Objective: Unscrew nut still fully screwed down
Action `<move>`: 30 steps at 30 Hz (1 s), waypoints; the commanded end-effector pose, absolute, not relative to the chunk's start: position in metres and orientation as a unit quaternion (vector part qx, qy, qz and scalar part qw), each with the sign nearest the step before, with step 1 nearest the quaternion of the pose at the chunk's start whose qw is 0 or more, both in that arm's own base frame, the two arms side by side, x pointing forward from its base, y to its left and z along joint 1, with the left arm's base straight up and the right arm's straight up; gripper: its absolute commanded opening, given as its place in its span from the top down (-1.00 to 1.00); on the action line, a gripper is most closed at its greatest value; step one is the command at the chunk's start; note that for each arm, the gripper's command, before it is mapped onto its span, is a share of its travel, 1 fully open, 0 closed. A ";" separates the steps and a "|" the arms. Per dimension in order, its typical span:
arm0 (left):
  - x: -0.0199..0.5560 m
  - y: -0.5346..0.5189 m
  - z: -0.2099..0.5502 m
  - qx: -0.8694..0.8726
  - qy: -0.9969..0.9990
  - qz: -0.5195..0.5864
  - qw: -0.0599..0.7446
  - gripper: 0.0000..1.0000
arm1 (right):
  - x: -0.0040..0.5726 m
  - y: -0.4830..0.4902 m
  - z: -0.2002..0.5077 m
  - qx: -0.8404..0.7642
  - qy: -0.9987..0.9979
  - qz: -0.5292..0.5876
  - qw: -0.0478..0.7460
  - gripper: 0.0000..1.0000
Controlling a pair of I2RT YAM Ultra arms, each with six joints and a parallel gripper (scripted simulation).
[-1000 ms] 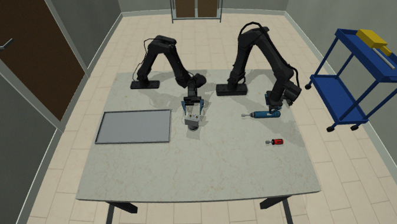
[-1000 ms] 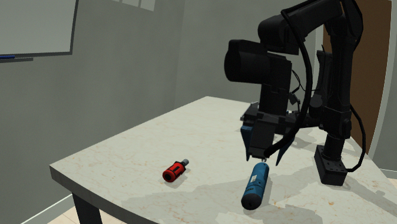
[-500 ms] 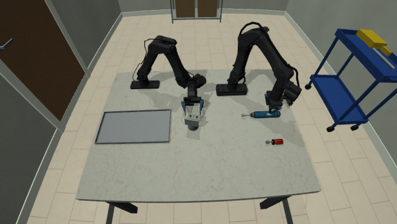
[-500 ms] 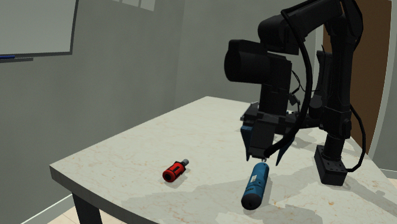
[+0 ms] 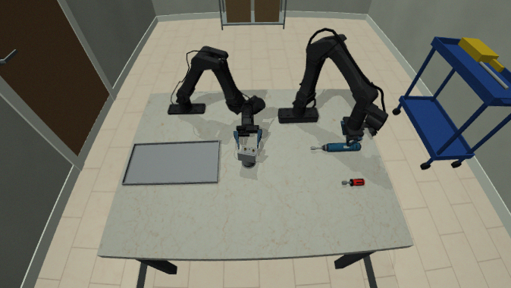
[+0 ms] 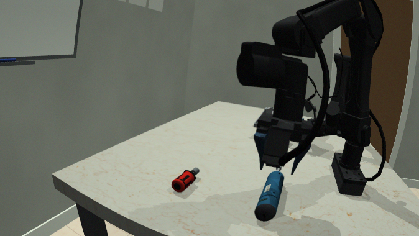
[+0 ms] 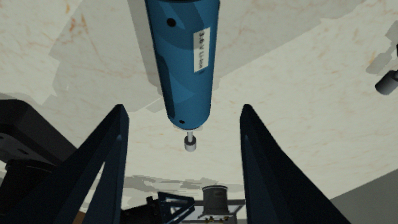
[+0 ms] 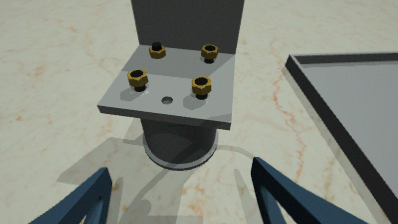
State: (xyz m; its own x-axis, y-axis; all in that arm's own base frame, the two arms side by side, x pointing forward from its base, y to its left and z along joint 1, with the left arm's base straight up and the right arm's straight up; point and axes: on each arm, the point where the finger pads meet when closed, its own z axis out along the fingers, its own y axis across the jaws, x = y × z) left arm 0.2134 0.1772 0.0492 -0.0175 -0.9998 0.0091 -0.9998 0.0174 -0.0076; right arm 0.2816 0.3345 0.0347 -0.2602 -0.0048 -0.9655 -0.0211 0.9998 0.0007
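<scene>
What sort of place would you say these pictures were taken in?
Probably a small workshop or robotics lab: two robot arms stand on a stone-patterned table, an electric nut driver lies there, and a blue utility cart is parked alongside.
</scene>
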 end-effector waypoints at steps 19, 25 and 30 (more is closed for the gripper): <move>0.214 0.179 0.053 0.703 -0.712 0.000 -0.006 -0.30 | 0.308 0.341 0.041 0.005 0.788 0.018 0.615 -0.72; 0.214 0.179 0.053 0.703 -0.712 0.000 -0.006 -0.30 | 0.316 0.341 0.039 0.004 0.788 0.018 0.615 -0.72; 0.214 0.179 0.053 0.703 -0.712 0.000 -0.006 -0.30 | 0.314 0.342 0.045 0.008 0.785 0.021 0.620 -0.72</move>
